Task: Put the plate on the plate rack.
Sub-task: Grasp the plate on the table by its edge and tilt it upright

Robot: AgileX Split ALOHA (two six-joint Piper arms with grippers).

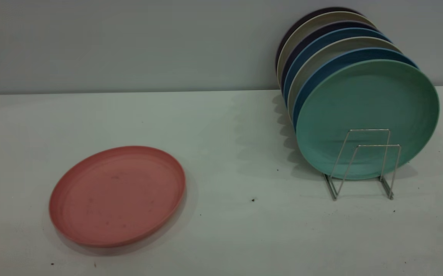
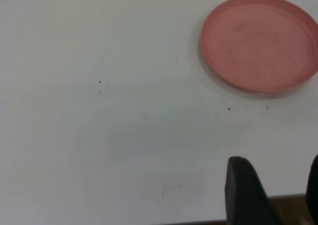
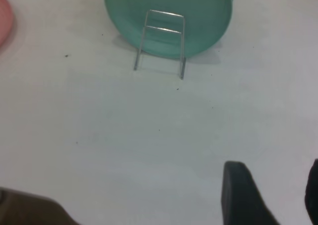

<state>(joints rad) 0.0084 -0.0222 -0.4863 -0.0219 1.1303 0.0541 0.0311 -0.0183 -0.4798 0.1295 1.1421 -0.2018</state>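
The salmon-pink plate (image 1: 117, 195) lies flat on the white table at the front left; it also shows in the left wrist view (image 2: 261, 42). The wire plate rack (image 1: 363, 165) stands at the right with two free loops in front; it also shows in the right wrist view (image 3: 160, 41). Neither arm shows in the exterior view. My left gripper (image 2: 276, 178) is open and empty near the table's edge, well short of the plate. My right gripper (image 3: 271, 183) is open and empty above bare table, well short of the rack.
A mint-green plate (image 1: 367, 115) stands upright in the rack, with several blue and beige plates (image 1: 321, 50) behind it toward the grey wall. Small dark specks (image 1: 253, 199) dot the table between plate and rack.
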